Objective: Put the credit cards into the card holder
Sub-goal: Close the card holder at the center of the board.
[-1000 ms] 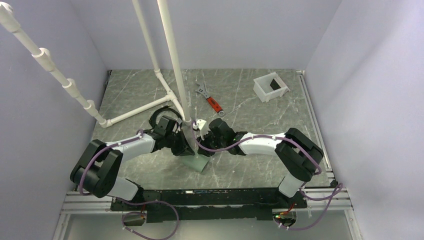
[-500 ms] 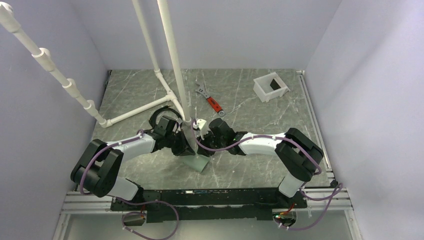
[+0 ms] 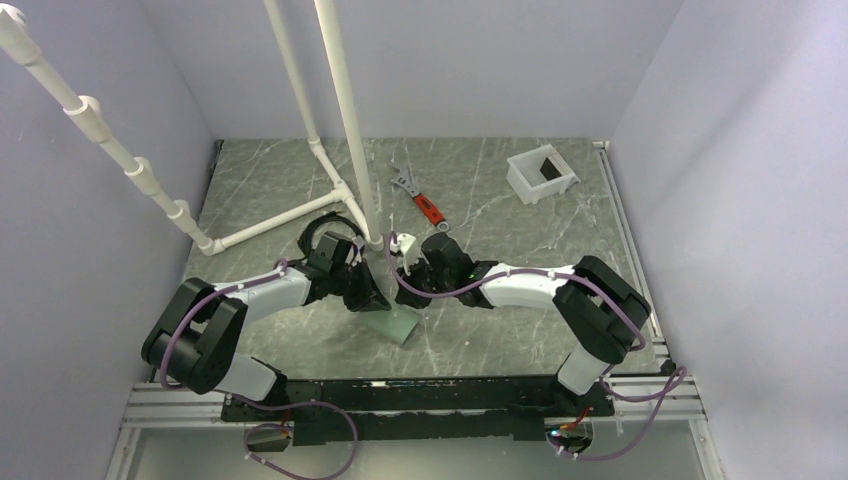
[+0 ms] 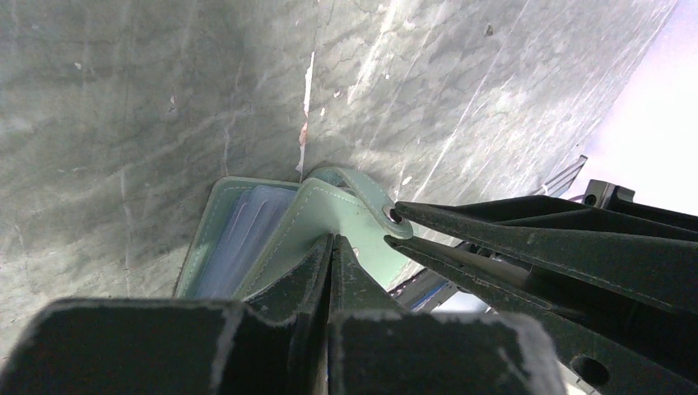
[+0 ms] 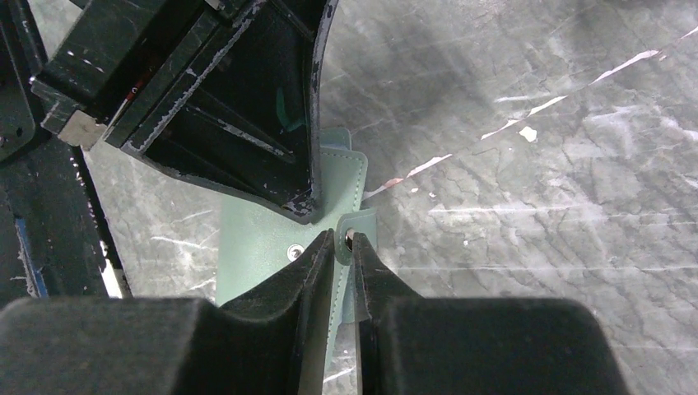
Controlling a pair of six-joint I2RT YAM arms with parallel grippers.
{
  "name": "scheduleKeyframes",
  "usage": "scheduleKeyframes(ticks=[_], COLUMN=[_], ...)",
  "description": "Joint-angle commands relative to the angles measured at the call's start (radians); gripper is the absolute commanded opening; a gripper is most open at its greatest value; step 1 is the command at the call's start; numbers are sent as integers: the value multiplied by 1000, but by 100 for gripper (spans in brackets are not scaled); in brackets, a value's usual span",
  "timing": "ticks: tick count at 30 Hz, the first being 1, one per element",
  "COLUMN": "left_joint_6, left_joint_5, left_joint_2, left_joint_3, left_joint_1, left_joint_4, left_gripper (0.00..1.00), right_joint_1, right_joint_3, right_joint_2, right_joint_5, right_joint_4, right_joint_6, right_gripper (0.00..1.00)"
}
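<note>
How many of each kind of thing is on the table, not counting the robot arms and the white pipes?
Green wallet: 1
Blue card, inside the wallet: 1
Wrench: 1
White tub: 1
Total: 4

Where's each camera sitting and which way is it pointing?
Top external: above and behind both arms, looking down on them and the table.
Left wrist: on the left hand, looking along its fingers at the card holder; right hand at right.
Right wrist: on the right hand, looking down at the holder's strap between its fingers; left hand above.
Both wrist views share the card holder and the other hand.
</note>
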Motion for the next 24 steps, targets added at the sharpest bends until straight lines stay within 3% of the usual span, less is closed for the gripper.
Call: scheduleKeyframes(ticks=[1, 6, 24], left_joint_6=[28, 28, 7], left_joint_5=[-67, -71, -92], left_joint_2=[39, 39, 27], left_joint_3=[-38, -39, -39], left_joint_1=[-4, -4, -4], left_joint_4=[-38, -41, -48], left_gripper=[6, 5, 5], right_joint_1=[-3, -8, -45], right_joint_3=[29, 46, 58], right_joint_2=[-8, -2, 41], right_joint_5=[-29, -48, -247], right_joint_4=[46, 24, -85], right_joint_6=[8, 21, 21], right_gripper=[16, 0, 0])
